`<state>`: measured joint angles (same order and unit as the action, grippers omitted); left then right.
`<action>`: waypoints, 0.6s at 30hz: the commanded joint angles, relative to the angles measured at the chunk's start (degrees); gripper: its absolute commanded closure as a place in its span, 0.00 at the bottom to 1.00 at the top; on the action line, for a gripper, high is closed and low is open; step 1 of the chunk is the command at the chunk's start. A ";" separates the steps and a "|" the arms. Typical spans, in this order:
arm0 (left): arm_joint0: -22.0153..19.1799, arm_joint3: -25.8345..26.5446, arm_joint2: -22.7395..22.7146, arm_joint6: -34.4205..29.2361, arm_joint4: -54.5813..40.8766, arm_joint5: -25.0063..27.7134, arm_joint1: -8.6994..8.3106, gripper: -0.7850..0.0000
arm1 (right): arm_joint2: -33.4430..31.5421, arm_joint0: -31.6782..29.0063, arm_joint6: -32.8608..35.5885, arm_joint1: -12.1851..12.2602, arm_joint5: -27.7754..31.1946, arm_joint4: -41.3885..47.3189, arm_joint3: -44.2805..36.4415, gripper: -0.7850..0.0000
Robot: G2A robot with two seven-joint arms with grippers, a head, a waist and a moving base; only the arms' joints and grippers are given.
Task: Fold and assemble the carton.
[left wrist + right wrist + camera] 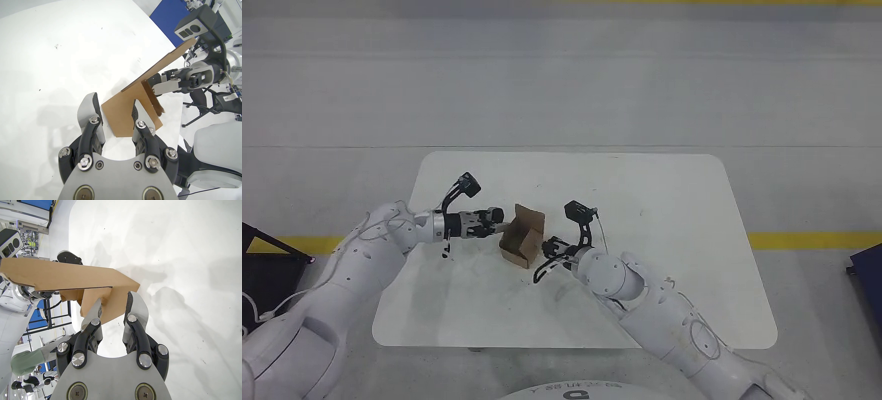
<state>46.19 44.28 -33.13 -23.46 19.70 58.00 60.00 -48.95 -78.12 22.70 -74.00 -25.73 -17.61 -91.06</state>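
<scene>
The half-folded cardboard carton (523, 236) stands on the white table (672, 200) between two low, outstretched arms, the left gripper (115, 100) at one side and the right gripper (114, 298) opposite — each with fingers spread, straddling a carton panel unclamped.

Overhead, two close wrist views, sharing carton (522, 236)

The brown carton (75, 277) is half folded, with one long flap sticking out, and the white counter (179, 256) lies past it. The right jaws are spread apart around one carton wall, and one finger (136, 306) touches that wall's edge. A black finger pad (69, 256) of the other arm peeks out behind the carton.
</scene>
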 commanded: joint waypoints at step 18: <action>-0.84 -1.63 2.49 2.07 -0.04 0.00 0.26 0.39 | -0.04 0.33 0.03 -0.59 0.24 0.38 1.88 0.64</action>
<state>45.25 42.72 -30.67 -21.56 19.88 58.00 60.44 -49.01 -77.81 22.69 -74.58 -25.43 -17.14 -89.20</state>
